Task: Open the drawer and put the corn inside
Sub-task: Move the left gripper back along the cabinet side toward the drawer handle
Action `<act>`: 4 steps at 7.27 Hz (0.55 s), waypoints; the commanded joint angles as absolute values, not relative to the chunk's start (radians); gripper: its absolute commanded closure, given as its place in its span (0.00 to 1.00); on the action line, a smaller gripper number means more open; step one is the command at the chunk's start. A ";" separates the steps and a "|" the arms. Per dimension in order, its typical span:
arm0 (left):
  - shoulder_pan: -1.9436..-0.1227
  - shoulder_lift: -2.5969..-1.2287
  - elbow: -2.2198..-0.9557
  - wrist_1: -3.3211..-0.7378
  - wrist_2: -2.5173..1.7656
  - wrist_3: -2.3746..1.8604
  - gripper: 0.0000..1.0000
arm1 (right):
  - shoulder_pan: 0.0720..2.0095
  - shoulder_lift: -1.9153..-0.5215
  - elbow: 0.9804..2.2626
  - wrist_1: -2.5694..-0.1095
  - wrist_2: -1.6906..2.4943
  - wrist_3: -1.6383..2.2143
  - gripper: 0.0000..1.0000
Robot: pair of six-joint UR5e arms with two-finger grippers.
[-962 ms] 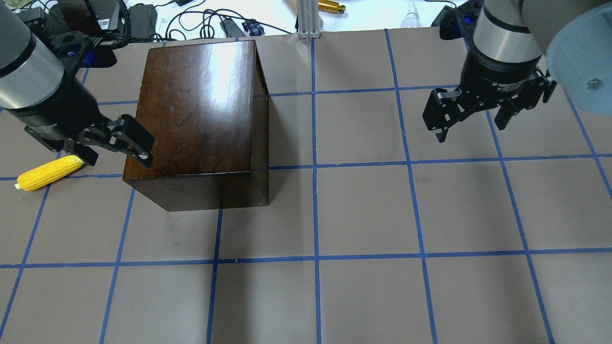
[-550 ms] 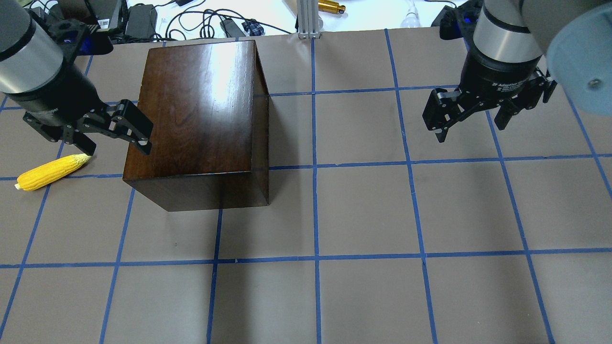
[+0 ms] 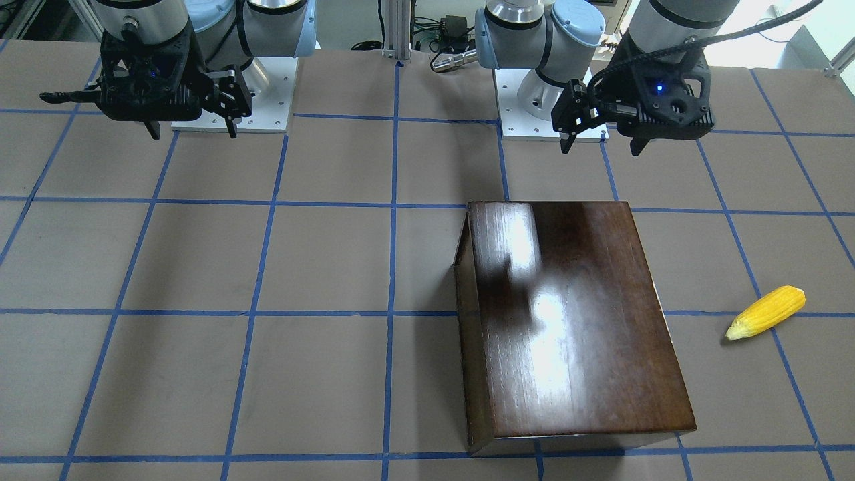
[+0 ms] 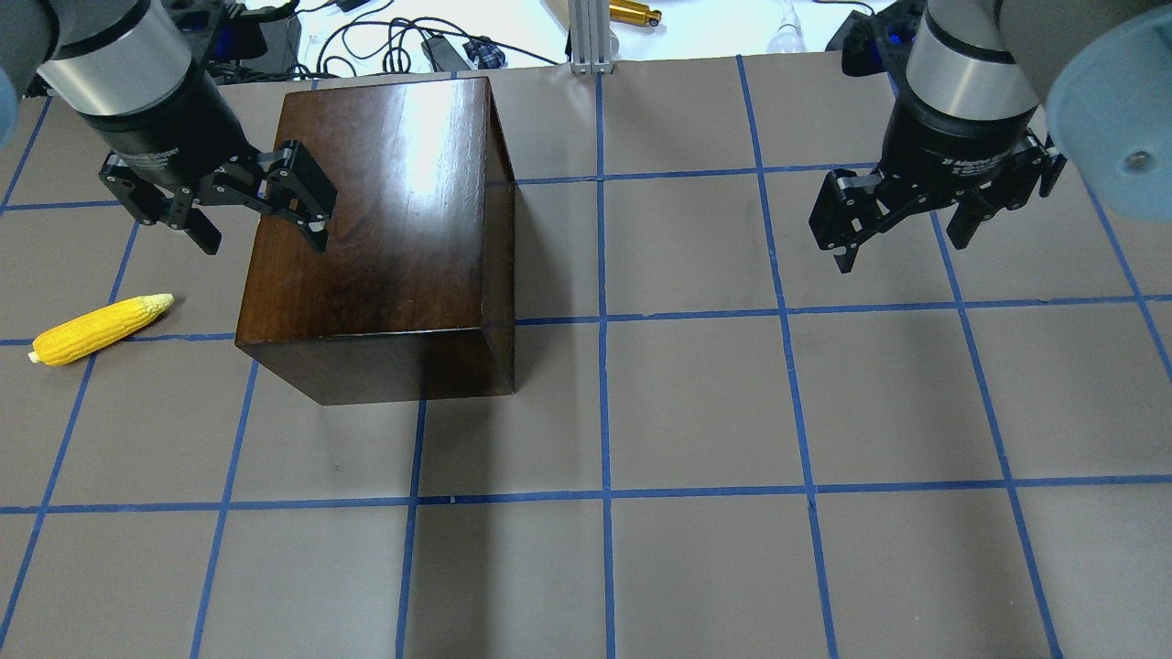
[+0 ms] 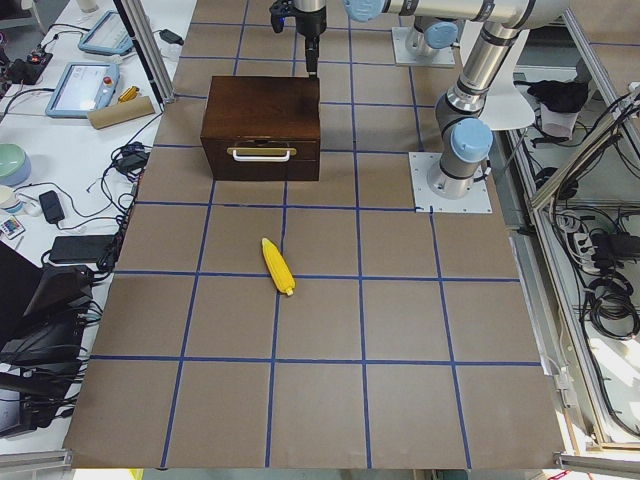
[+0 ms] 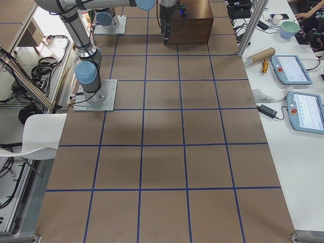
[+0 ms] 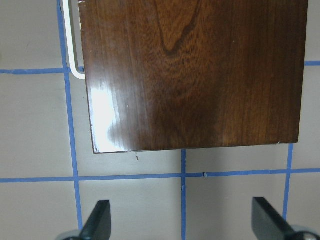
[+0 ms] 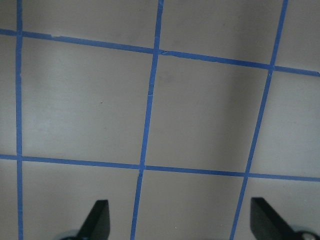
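Observation:
The glossy dark-brown box (image 4: 385,220) stands at the table's left back. Its drawer (image 5: 262,153) is shut, its front flush with the box, with a pale handle (image 7: 72,50) on the side that faces the corn. The yellow corn (image 4: 101,328) lies on the table left of the box; it also shows in the front view (image 3: 767,312). My left gripper (image 4: 264,240) is open and empty, raised over the box's left edge, apart from the corn. My right gripper (image 4: 902,252) is open and empty, raised over bare table far to the right.
The table (image 4: 696,412) is brown paper with a blue tape grid. Cables, chargers and a metal post (image 4: 586,37) lie beyond the back edge. Both arm bases (image 3: 227,93) stand on the robot's side.
My left gripper has moved away from the corn, toward the table's back and to the right, over the box's left edge, still open. The corn, box and right arm have not moved.

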State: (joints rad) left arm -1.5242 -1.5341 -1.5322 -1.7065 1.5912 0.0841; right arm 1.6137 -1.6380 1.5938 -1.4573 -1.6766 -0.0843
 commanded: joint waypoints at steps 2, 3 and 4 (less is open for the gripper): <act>-1.389 -1.532 -1.532 -1.719 1.594 0.225 0.00 | 1.614 -1.637 1.594 -1.457 -1.677 -0.084 0.00; -1.329 -1.535 -1.534 -1.714 1.597 0.247 0.00 | 1.614 -1.638 1.594 -1.457 -1.677 -0.084 0.00; -1.278 -1.549 -1.537 -1.694 1.615 0.250 0.00 | 1.614 -1.638 1.594 -1.457 -1.677 -0.084 0.00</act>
State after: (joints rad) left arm -1.3506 -1.5375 -1.5338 -1.7097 1.6001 0.2337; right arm 1.6137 -1.6376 1.5938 -1.4573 -1.6767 -0.0843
